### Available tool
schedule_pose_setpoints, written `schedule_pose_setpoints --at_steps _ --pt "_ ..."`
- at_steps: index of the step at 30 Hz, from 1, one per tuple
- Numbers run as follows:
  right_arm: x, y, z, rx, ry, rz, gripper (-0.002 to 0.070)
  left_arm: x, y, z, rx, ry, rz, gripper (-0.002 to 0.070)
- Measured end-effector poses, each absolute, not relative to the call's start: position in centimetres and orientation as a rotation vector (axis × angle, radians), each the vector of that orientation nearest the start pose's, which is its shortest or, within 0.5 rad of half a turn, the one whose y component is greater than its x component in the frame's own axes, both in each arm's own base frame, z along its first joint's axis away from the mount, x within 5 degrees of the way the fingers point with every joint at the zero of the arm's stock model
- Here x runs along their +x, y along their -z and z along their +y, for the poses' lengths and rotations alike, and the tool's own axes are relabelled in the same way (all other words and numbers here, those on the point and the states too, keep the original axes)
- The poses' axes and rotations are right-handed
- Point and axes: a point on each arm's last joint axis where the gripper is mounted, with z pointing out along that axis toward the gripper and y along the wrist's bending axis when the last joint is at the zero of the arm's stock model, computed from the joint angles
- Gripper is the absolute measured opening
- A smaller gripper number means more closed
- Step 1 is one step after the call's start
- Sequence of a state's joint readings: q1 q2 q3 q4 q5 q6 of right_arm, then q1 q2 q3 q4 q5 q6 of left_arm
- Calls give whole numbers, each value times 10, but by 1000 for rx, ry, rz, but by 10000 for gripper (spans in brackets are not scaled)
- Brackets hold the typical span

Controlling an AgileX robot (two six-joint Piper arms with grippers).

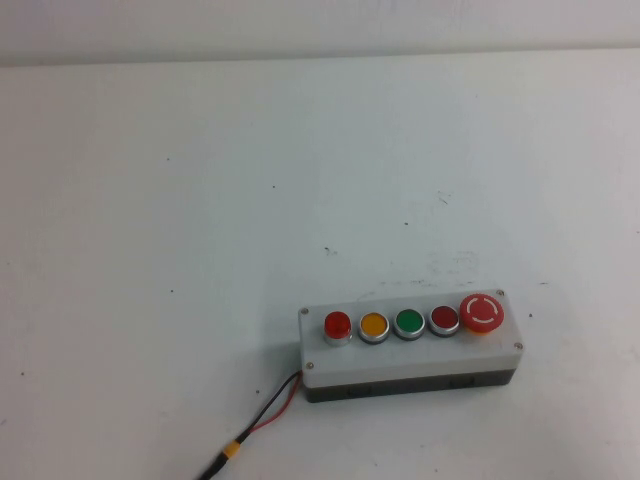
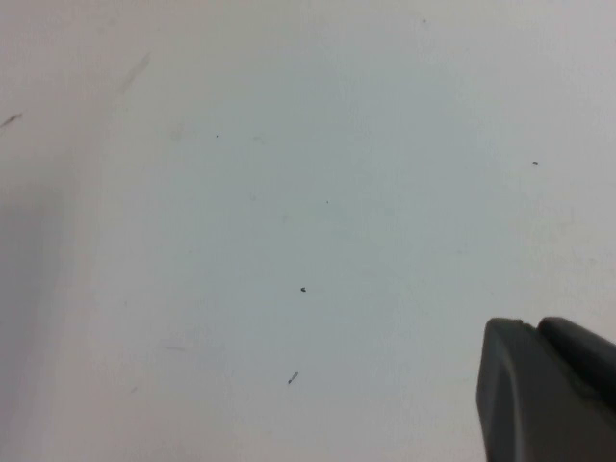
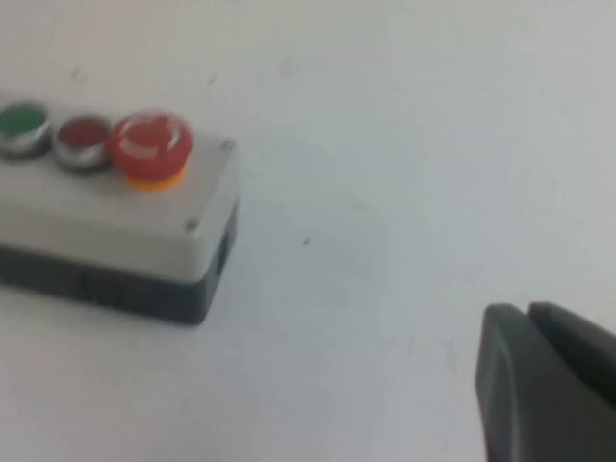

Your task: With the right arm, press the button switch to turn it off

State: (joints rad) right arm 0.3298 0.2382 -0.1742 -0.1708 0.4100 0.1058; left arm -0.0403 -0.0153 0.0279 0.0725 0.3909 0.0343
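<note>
The button (image 1: 337, 325) is small, round and bright red, with a silver ring. It sits at the left end of a row of five on a white-grey box (image 1: 410, 358), and the box lies on the desk (image 1: 200, 200), near the front and a bit to the right. It looks bright, so I think it is not pressed yet. The whole job seems left to do.

The right hand (image 3: 539, 385) shows only as a dark tip in its own camera. It hangs over bare desk, off past the end of the box with the big red button (image 3: 149, 144). So the small button is at the far end from it, well apart. This hand is closed, and nothing shows in it.

The left hand (image 2: 544, 385) is over bare desk too. It is closed.
</note>
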Motion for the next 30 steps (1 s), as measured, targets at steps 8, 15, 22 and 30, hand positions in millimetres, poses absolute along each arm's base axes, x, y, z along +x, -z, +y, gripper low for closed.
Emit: schedule_pose_setpoints --at_steps 8,15,22,30 --pt "55 -204 6 -15 -161 1619 -16 52 -170 0 115 -68 1883 -2" --pt "57 -196 3 66 -131 1602 -16 52 -170 0 115 -68 1883 -2" --pt "57 -197 4 45 -155 1592 -16 52 -170 0 115 -68 1883 -2" --pt "56 -194 6 16 -181 1626 -16 52 -170 0 115 -68 1883 -2"
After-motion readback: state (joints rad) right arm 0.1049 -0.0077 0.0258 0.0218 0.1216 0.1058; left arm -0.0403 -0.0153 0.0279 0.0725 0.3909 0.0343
